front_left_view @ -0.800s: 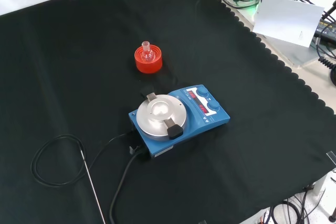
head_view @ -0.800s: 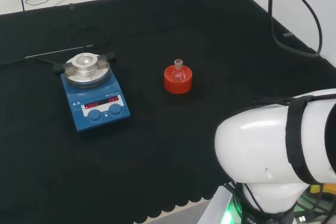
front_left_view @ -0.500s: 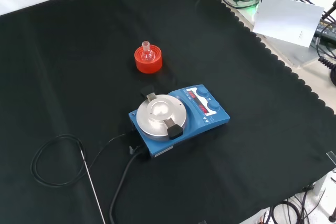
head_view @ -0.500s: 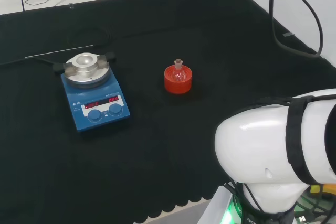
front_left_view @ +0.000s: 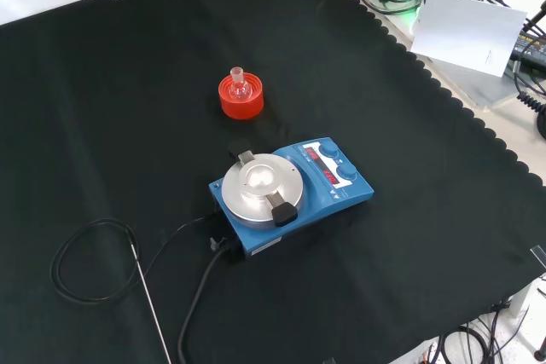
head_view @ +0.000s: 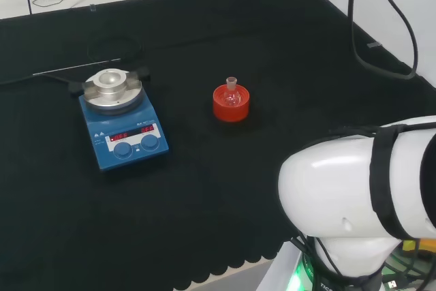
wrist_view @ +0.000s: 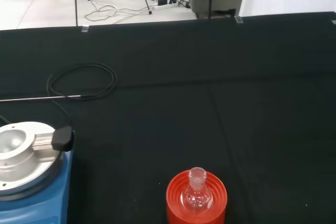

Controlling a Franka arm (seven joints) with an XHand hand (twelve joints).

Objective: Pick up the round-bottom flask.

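Head view: round-bottom flask [head_view: 231, 95] sits upright, neck up, in a red ribbed stand [head_view: 231, 106] near mid-cloth, untouched; blue stirrer plate [head_view: 122, 127] stands well apart to its left, with a thin probe rod [head_view: 75, 69] and black cable [head_view: 116, 49] lying beyond it. White arm link [head_view: 361, 189] bulks at the right. Front view: flask [front_left_view: 238, 85] and stand [front_left_view: 241, 100] lie beyond the stirrer plate [front_left_view: 290, 193], a clear strip of black cloth [front_left_view: 128, 57] between them; cable loop [front_left_view: 85, 262] lies at lower left, far from the flask. Wrist view: flask [wrist_view: 197, 192] seen close, clear bulb nested in the stand [wrist_view: 196, 203], short neck free above the rim; plate [wrist_view: 26, 166] off to one side. Whether the hand's fingers are apart or together, cannot tell. Judgement: the step in hand is the approach. Best done by coming down over the neck from above, fingers closing on the neck or upper bulb above the stand's rim, then lifting straight so the stand does not drag along. Clear glass, likely slippery.
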